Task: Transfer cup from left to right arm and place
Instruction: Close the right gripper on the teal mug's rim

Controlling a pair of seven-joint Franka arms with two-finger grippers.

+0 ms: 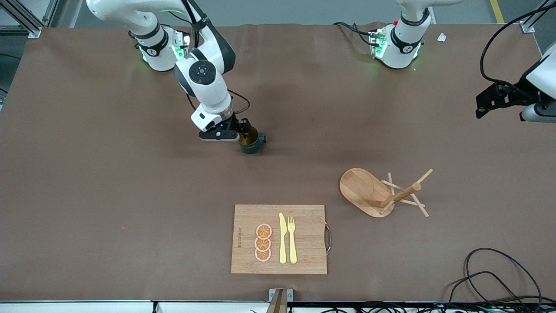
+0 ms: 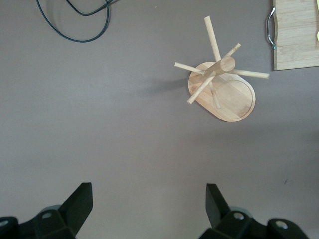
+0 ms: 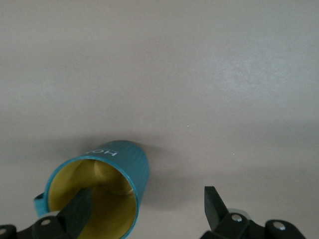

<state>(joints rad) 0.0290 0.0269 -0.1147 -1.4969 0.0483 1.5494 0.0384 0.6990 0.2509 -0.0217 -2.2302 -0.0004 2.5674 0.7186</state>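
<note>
The dark teal cup (image 1: 252, 142) with a yellowish inside stands on the brown table near its middle, toward the right arm's end. My right gripper (image 1: 246, 130) is at the cup's rim and is open. In the right wrist view, one finger (image 3: 75, 211) is inside the cup's mouth and the other finger (image 3: 214, 201) is well outside it, so the cup's ribbed wall (image 3: 127, 159) lies between them without being clamped. My left gripper (image 1: 479, 106) waits high over the left arm's end of the table. It is open and empty in the left wrist view (image 2: 148, 189).
A wooden peg rack (image 1: 378, 193) on an oval base is nearer the front camera, and shows in the left wrist view (image 2: 222, 89). A bamboo cutting board (image 1: 280, 239) holds orange slices, a yellow knife and a fork. Black cables (image 1: 495, 278) lie at the front corner.
</note>
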